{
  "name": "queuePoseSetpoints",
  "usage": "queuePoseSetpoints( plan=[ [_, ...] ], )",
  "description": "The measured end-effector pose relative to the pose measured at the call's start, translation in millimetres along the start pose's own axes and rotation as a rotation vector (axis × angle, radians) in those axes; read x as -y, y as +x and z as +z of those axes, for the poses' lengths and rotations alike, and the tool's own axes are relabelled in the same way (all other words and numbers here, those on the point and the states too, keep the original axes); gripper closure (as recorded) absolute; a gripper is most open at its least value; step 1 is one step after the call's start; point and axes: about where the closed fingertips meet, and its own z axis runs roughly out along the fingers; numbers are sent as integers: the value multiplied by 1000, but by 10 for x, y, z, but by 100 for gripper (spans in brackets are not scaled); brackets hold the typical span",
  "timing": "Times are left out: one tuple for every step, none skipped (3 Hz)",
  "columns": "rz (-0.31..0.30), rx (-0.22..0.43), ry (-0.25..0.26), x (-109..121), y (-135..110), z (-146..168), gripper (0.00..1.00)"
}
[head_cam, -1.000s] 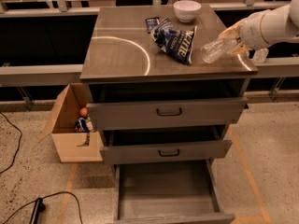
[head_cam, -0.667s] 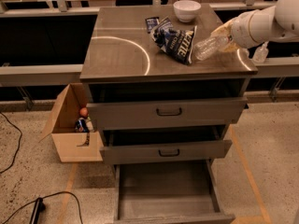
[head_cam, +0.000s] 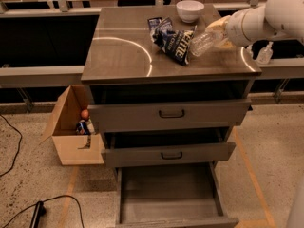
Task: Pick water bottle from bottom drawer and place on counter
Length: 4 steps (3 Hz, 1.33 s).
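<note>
The water bottle (head_cam: 204, 41) is clear and crinkled and is being let go above the right part of the counter (head_cam: 123, 51), its free end next to the chip bag (head_cam: 172, 41). My gripper (head_cam: 219, 31) is opening at the water bottle's right end, with the white arm reaching in from the upper right. The bottom drawer (head_cam: 171, 194) stands pulled open with a bare grey floor.
A white bowl (head_cam: 190, 10) stands at the counter's back edge. A pump-top dispenser bottle (head_cam: 264, 54) stands on the ledge to the right. The two upper drawers (head_cam: 171, 114) are partly open. A cardboard box (head_cam: 71, 127) with small items sits on the floor at the left, with cables near it.
My gripper has carried the water bottle leftward and a little further over the counter, closer to the chip bag. The drawers have not moved.
</note>
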Motion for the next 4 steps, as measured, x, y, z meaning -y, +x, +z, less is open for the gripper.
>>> queuePoseSetpoints(
  plan=[
    [-28, -6, -29, 17, -31, 57, 17],
    [-47, -7, -52, 1, -34, 83, 0],
    [-65, -2, -66, -9, -55, 105, 15],
    [-78, -10, -82, -25, -33, 90, 2]
  ],
)
